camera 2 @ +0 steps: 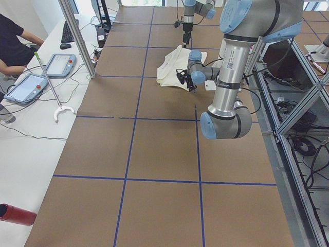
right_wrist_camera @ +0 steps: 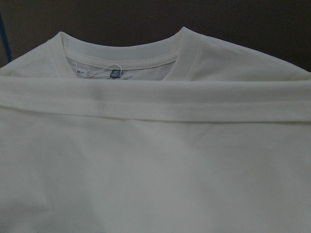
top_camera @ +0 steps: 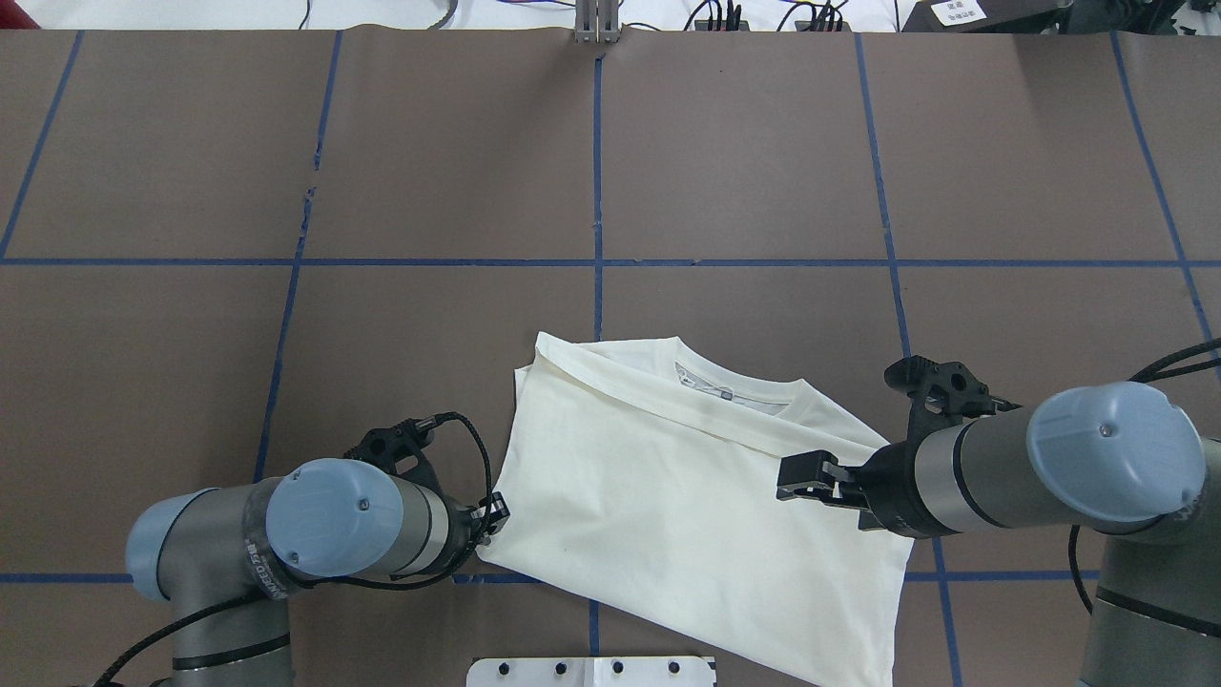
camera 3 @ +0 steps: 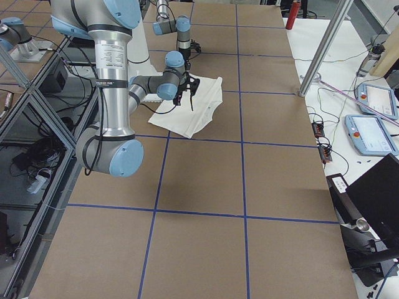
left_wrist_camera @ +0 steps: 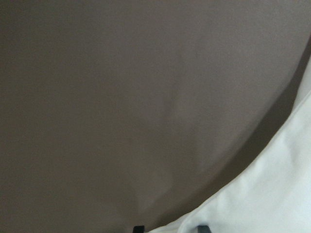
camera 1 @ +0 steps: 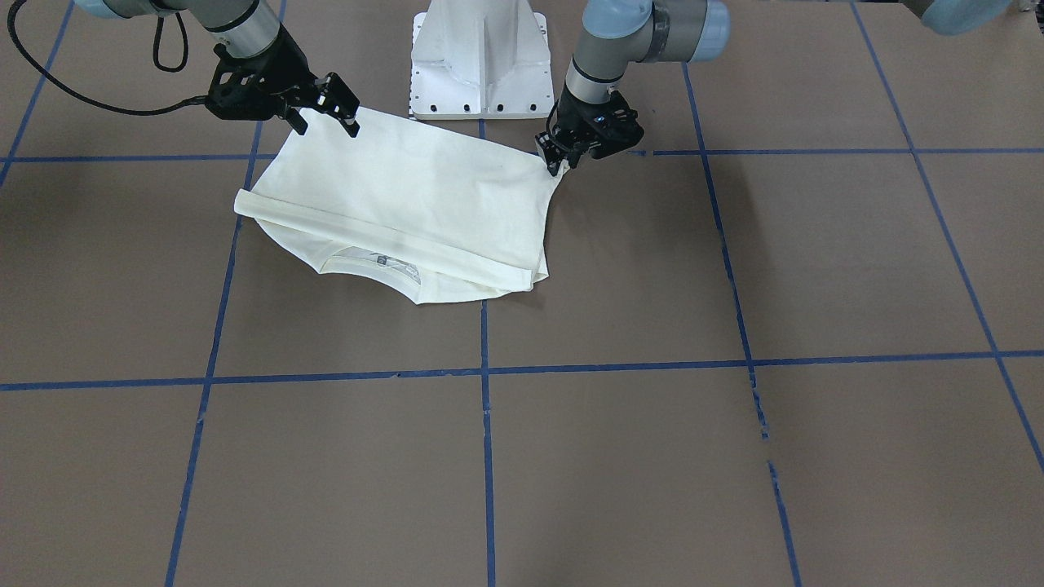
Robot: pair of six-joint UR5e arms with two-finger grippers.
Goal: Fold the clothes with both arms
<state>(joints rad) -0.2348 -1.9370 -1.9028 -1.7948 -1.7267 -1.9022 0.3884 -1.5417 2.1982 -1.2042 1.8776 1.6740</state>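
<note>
The cream-white shirt (camera 1: pixel 408 196) (top_camera: pixel 668 496) lies folded on the brown table just in front of the robot's base. Its plain side faces up and the collar (camera 1: pixel 375 261) (right_wrist_camera: pixel 121 58) sits at the far edge under a folded band. At the shirt's near corner on my left side, my left gripper (camera 1: pixel 561 163) (top_camera: pixel 496 510) is closing on the cloth, and the corner is drawn up to a point. Cloth (left_wrist_camera: pixel 272 194) fills the lower right of the left wrist view. My right gripper (camera 1: pixel 326 122) (top_camera: pixel 796 477) hovers open well above the shirt's right part, holding nothing.
The white pedestal base (camera 1: pixel 479 57) stands right behind the shirt. Blue tape lines (camera 1: pixel 486 408) divide the brown table. Beside the table's far side, a person (camera 2: pixel 13 41) sits at a bench with tablets (camera 2: pixel 56 64) and cables. A red cylinder (camera 2: pixel 15 213) lies there too.
</note>
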